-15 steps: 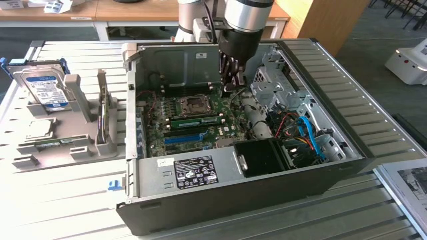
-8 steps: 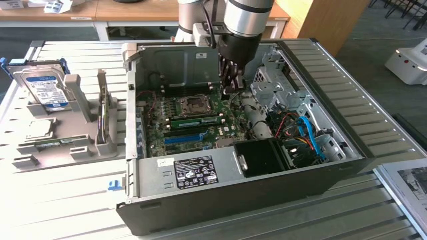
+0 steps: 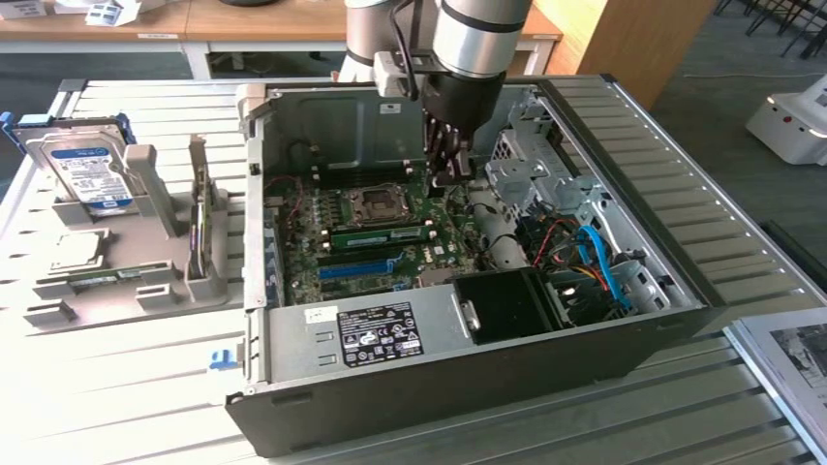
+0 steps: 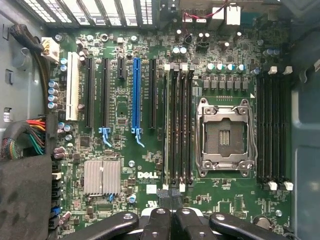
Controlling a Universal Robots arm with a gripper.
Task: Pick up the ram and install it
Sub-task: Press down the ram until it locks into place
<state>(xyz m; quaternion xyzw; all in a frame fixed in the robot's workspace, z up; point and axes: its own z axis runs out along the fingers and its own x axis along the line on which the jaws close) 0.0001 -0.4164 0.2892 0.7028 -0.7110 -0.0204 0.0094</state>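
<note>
A Universal Robots arm reaches into an open desktop computer case (image 3: pixel 427 387) lying on its side on a slatted table (image 3: pixel 130 397), its gripper (image 4: pixel 172 214) clenched with the fingertips pressed together and nothing between them. It hangs above one end of the memory slots. The ram (image 3: pixel 382 234) stands on edge in a slot between the empty CPU socket (image 4: pixel 222 135) and the blue expansion slot (image 4: pixel 136 92), but its level, upright stance does not yet show that it is fully seated. The bank of memory slots (image 4: pixel 272 125) on the socket's other side is bare. With its side panel off and the motherboard (image 4: pixel 125 107) facing up, the case gives the arm a straight path down. It also holds a labelled power supply (image 3: pixel 375 329) and a tangle of red and blue cables. At the exterior view's left, a grey fixture (image 3: pixel 116 305) keeps spare parts within reach: a hard drive (image 3: pixel 84 174) and an expansion card (image 3: pixel 198 213) propped upright, and a processor (image 3: pixel 77 250) lying flat.
</note>
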